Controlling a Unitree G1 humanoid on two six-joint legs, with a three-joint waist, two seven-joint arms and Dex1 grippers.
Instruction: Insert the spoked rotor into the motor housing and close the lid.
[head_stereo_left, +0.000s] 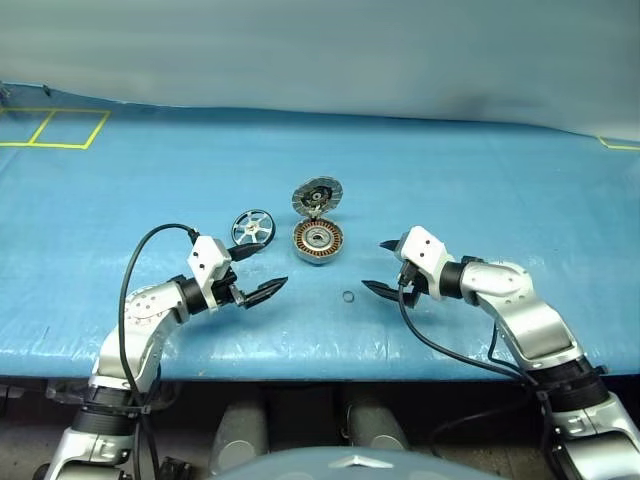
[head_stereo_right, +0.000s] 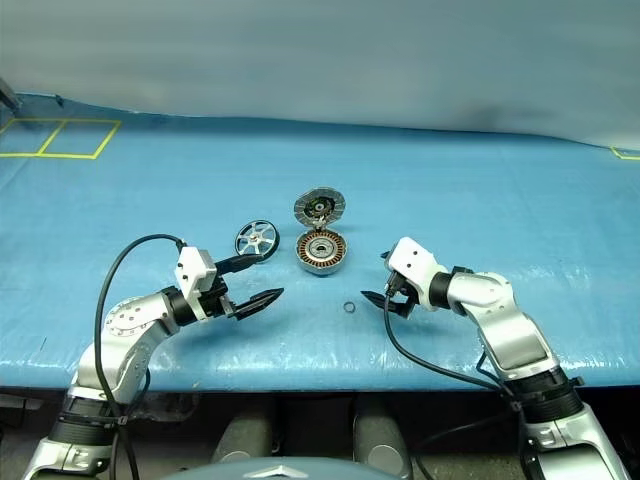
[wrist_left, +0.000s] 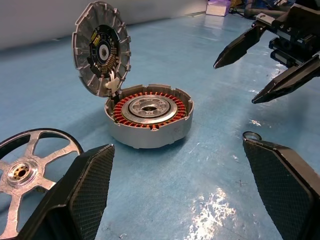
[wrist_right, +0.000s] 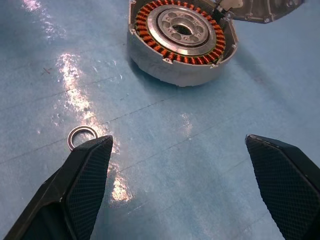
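The motor housing (head_stereo_left: 318, 242) sat flat on the blue table (head_stereo_left: 480, 190), with its open face looking up. It was a round, low metal puck with a ring of copper-brown windings around a shiny silver middle. The lid (head_stereo_left: 317, 195) stood up from the far edge of the housing, joined to it there. It was tipped open, and its inside face looked back toward the robot. That face had grey wedge shapes all around and a dark middle.

The spoked rotor (head_stereo_left: 252, 227) lay flat on the table, just to the left of the housing and not touching it. It was a thin shiny wheel with spokes and a small hub in the middle.

The left gripper (head_stereo_left: 254, 274) was spread wide and held nothing. It pointed toward the housing, and one fingertip was right next to the rotor. The fingers (wrist_left: 92, 185) were black with a bumpy grid on the inside.

The right gripper (head_stereo_left: 381, 266) was spread wide too, and it was empty. It pointed toward the housing from the other side, a little way off.

A small metal ring (head_stereo_left: 348, 297) lay on the table between the two grippers, near the right one.
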